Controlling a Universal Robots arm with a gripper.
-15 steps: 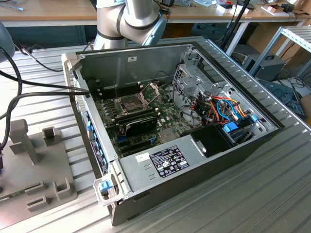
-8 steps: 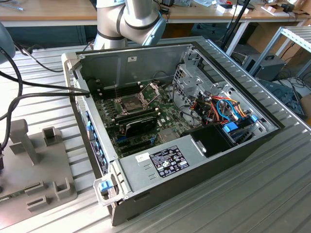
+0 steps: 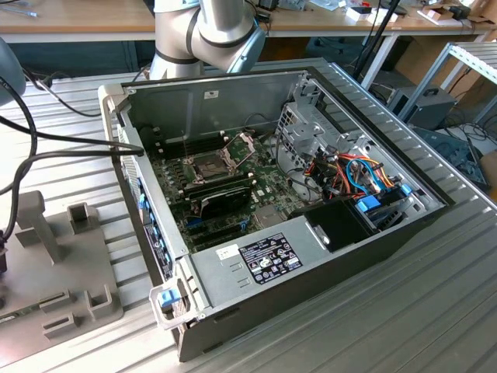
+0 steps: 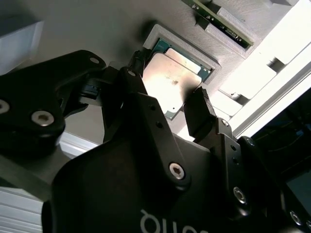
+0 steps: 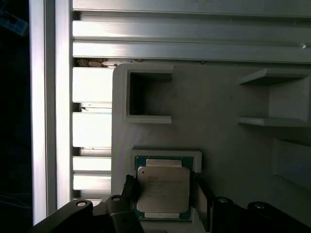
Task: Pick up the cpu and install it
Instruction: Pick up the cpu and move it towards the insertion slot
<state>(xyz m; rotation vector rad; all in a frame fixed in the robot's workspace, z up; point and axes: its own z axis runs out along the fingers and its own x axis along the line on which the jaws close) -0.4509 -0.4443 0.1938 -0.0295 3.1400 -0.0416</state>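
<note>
The cpu [image 5: 163, 190] [image 4: 170, 80], a small square chip with a dull silver top and a green rim, lies in a square recess of a grey holder block [image 5: 228, 145]. In both wrist views my gripper [image 5: 164, 191] [image 4: 167, 94] hangs right over it. One black finger [image 4: 138, 73] stands at one side of the chip and the other finger [image 4: 199, 111] stands at the opposite side, but the gripper is not yet shut on the cpu. In the exterior view the dark socket [image 3: 210, 165] on the motherboard has its metal frame [image 3: 245, 144] raised.
The open computer case [image 3: 311, 256] lies on a ribbed metal table. A long black expansion card [image 3: 221, 198] sits just below the socket, with drive cages and coloured cables [image 3: 357, 175] to the exterior view's right. The grey holder block [image 3: 54, 264] stands to the exterior view's left. Another empty pocket [image 5: 148, 94] is beside the chip.
</note>
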